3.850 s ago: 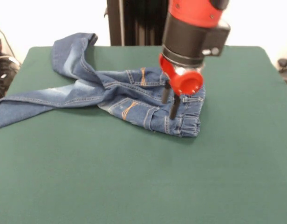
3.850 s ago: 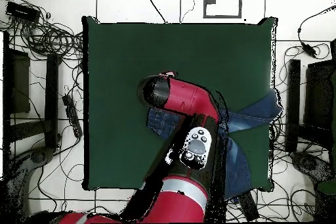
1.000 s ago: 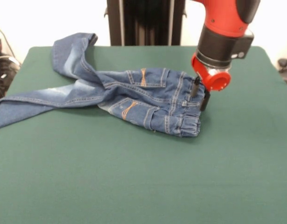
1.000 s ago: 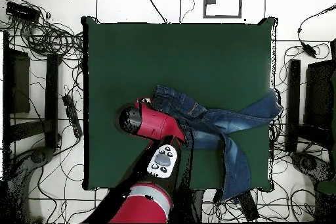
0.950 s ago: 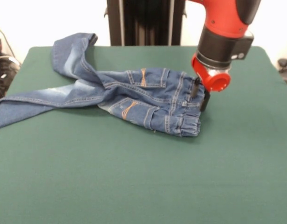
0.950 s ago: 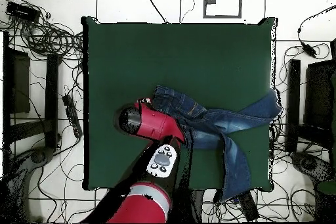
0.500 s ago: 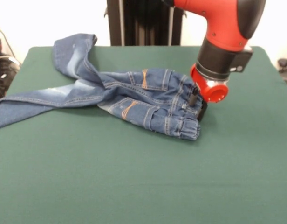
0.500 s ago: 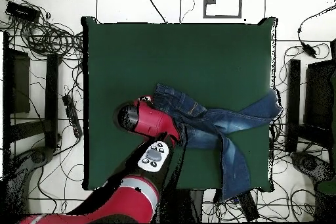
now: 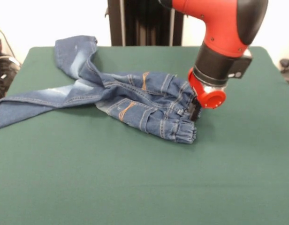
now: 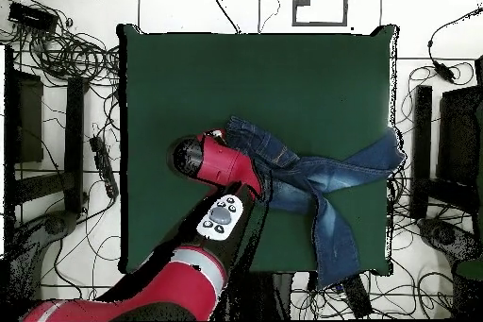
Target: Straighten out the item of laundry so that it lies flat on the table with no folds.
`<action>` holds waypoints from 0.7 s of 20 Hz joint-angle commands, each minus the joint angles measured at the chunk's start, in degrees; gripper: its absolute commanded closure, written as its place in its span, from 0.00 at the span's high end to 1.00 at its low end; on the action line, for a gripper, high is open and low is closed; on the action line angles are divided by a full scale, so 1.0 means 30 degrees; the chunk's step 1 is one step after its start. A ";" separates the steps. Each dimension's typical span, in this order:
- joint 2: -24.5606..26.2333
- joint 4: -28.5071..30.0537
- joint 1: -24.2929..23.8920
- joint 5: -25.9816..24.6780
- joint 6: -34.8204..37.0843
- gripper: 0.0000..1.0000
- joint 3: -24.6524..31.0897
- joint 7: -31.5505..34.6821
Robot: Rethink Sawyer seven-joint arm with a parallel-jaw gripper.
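The small blue denim jeans [image 9: 135, 96] lie crumpled on the green table [image 9: 135, 187], waistband to the right in the front view. One leg runs off toward the left edge and the other folds up toward the far left corner. My gripper [image 9: 194, 110] is low at the waistband's right end and shut on the elastic edge, which is bunched and slightly raised there. In the overhead view the jeans [image 10: 316, 175] spread toward the table's right side, and my red arm [image 10: 222, 169] covers the gripper and the waistband end.
The robot's black pedestal [image 9: 144, 23] stands behind the table's far edge. Cables [image 10: 66, 54] and black stands [image 10: 420, 148] lie on the floor around the table [image 10: 283, 73]. One jeans leg reaches the table's edge [image 10: 335, 262].
The gripper has dropped and closed on the waistband's end and pulled it slightly toward the camera. The waistband has bunched and the jeans' body has shifted a little.
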 commanded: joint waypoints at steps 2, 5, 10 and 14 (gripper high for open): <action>-0.0991 -0.1275 0.0279 0.0505 0.4201 0.00 -0.0878 0.4012; -0.2475 -0.0993 0.0096 0.0028 0.5302 0.00 -0.0698 0.2964; -0.4172 0.0137 -0.0274 0.0023 0.5349 0.00 0.0513 0.1807; -0.5445 0.2948 -0.1379 0.0592 0.2453 0.00 0.3869 -0.0428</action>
